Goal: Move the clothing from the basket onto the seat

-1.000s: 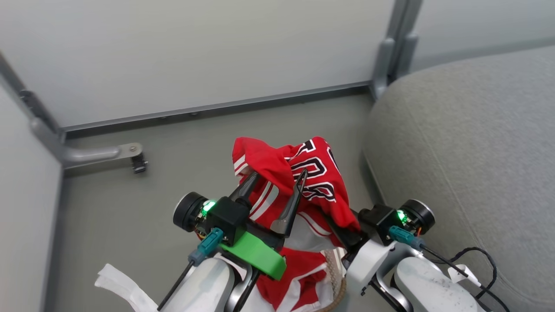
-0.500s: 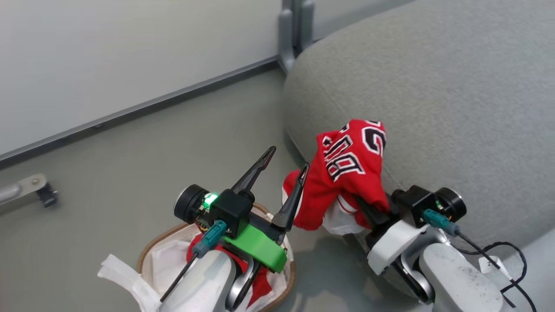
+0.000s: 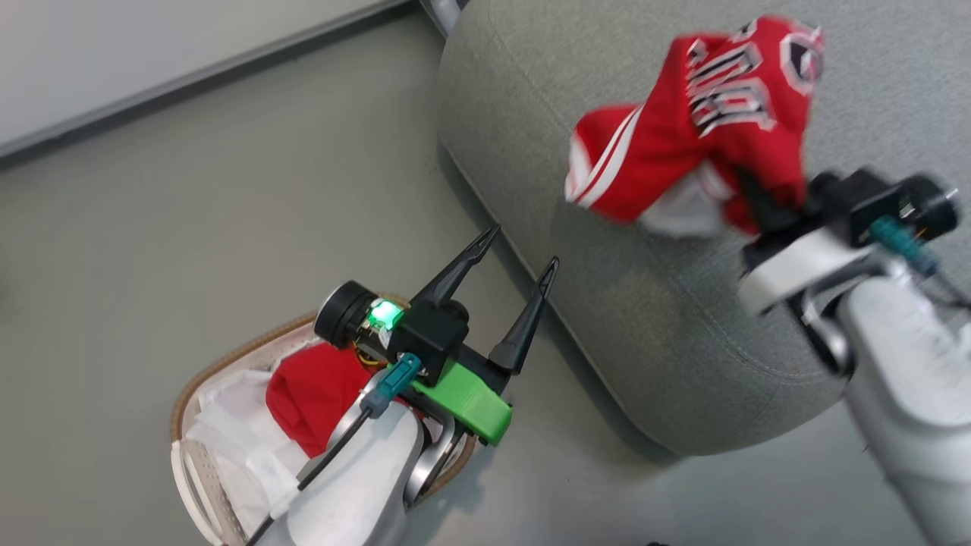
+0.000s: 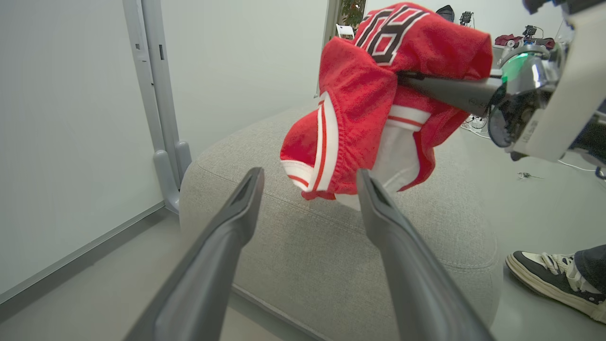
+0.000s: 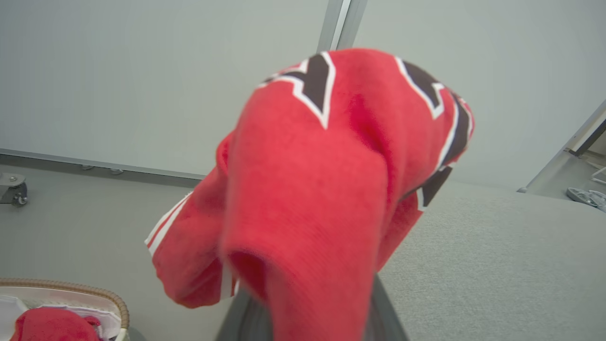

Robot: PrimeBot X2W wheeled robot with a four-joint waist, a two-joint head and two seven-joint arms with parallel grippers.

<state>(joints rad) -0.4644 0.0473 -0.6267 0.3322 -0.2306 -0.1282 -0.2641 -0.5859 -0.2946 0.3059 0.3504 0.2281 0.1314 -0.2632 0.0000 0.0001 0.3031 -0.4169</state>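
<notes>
The red jersey (image 3: 683, 144) with black white-edged numerals hangs bunched from my right gripper (image 3: 747, 189), which is shut on it above the grey seat (image 3: 683, 341). The cloth covers most of the right fingers (image 4: 450, 92). In the right wrist view the jersey (image 5: 322, 189) hangs in front of the lens. My left gripper (image 3: 525, 244) is open and holds nothing, between the basket (image 3: 227, 356) and the seat's edge. The left wrist view looks past its fingertips (image 4: 255, 173) at the jersey (image 4: 360, 94) over the seat (image 4: 331, 251). A second red garment (image 3: 311, 394) lies in the basket.
A white sheet (image 3: 227, 432) lies in the basket beside the red garment. Pale wall panels with grey posts (image 4: 156, 94) stand behind the seat. A person's shoe (image 4: 549, 279) rests on the floor to the right of the seat. The basket rim (image 5: 71, 286) shows at the lower left.
The head camera has swung toward the seat. My right gripper has carried the jersey from above the basket to above the seat, clear of my open left fingers.
</notes>
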